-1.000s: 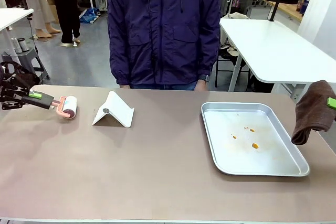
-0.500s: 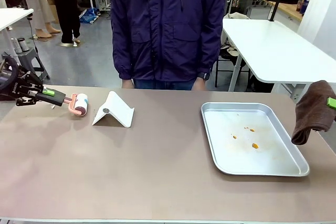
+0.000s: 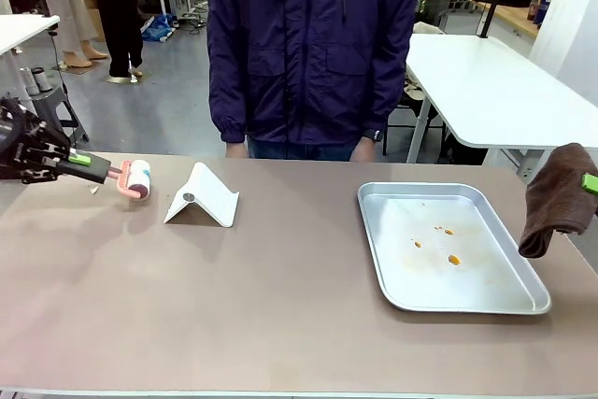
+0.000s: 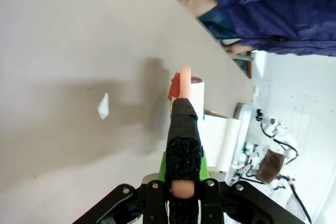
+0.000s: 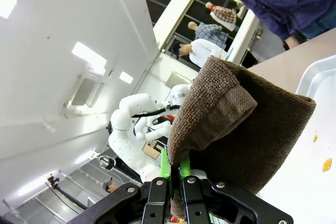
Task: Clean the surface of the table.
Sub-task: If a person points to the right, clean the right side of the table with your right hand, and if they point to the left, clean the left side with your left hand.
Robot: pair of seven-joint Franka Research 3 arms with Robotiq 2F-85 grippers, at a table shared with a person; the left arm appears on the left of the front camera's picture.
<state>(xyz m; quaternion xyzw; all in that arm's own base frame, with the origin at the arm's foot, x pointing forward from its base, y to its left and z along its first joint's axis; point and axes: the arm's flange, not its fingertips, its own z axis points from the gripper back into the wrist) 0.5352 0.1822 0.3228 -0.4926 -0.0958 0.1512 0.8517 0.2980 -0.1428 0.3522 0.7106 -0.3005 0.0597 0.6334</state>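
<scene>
Table (image 3: 280, 324): one tray (image 3: 486, 273), one roller (image 3: 138, 178)

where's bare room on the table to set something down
The near half of the table is bare, so is the strip between the white stand and the tray. Crowded: far left, by the lint roller and paper scrap.

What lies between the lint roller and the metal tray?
In the front view, a white folded stand sits on the table there, close to the lint roller.

Beige-brown table (image 3: 280, 324), brown cloth (image 3: 559, 195), pink-and-white roller (image 3: 138, 178), silver tray (image 3: 486, 277)
</scene>
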